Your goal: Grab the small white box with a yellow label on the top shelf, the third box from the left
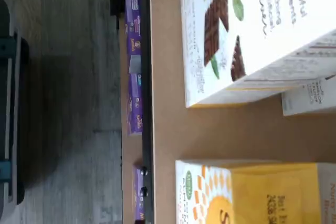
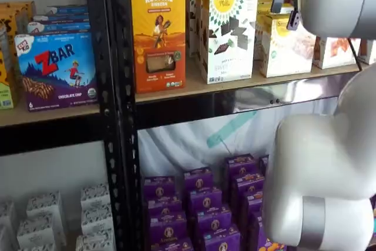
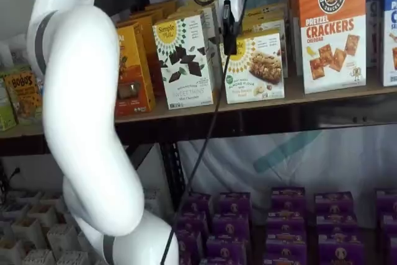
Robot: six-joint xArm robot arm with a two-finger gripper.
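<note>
End effector [image 3: 229, 29] hangs above small white box [image 3: 259, 66] near top shelf [image 3: 248, 105] front edge, aligning for grasp; finger state unclear.

the small white box [image 3: 255, 66] reads "almond flour" under a yellow sun logo. at its 9 o'clock, the tall white box [image 3: 185, 60] shows "simple mills" and "sweet thins"; the same brand shows on it in a shelf view [image 2: 228, 32]. at the small box's 3 o'clock, the orange box [image 3: 330, 28] says "pretzelized", "pretzel crackers", "cheddar". the yellow box [image 2: 157, 33] reads "revival". at its 9 o'clock, the blue box [image 2: 56, 70] carries "clif kid", "zbar", "chocolate chip" and "6". a carton [image 3: 23, 94] at the far 9 o'clock edge reads "bobo's". wrist-view print is too blurred to read.
</note>
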